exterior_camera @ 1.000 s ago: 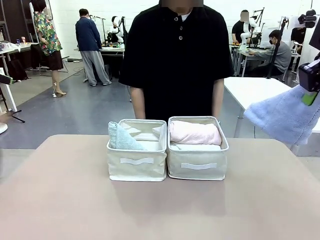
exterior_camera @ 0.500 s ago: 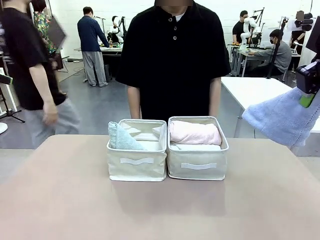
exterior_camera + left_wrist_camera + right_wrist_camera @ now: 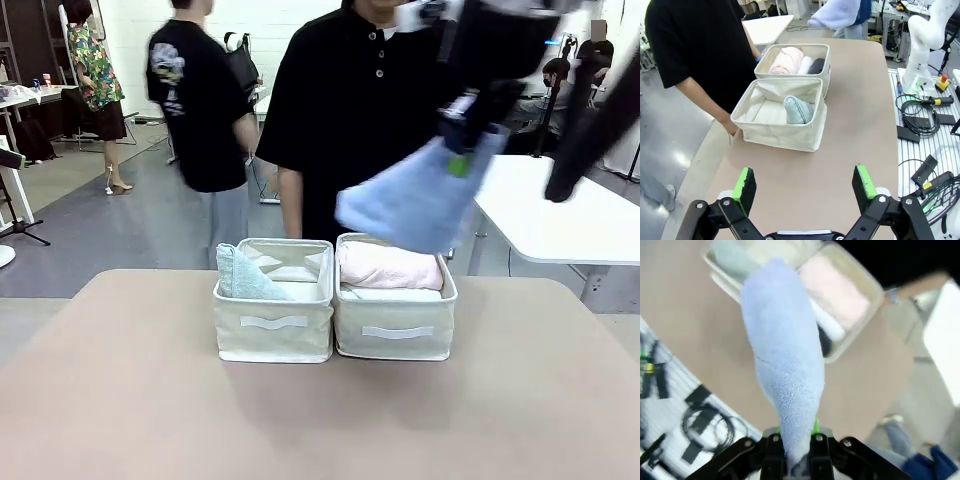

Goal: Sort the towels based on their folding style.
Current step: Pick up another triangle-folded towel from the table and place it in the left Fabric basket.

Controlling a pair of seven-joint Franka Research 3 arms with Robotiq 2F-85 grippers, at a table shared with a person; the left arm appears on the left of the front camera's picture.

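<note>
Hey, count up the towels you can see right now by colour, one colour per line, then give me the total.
pink towel: 1
white towel: 1
dark grey towel: 1
mint-green towel: 1
light blue towel: 1
Total: 5 towels in view

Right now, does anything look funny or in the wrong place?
Only the blue towel: it dangles in the air from the right gripper, up over the bins, not yet inside one. The green towel and the pink towel sit neatly in theirs.
</note>
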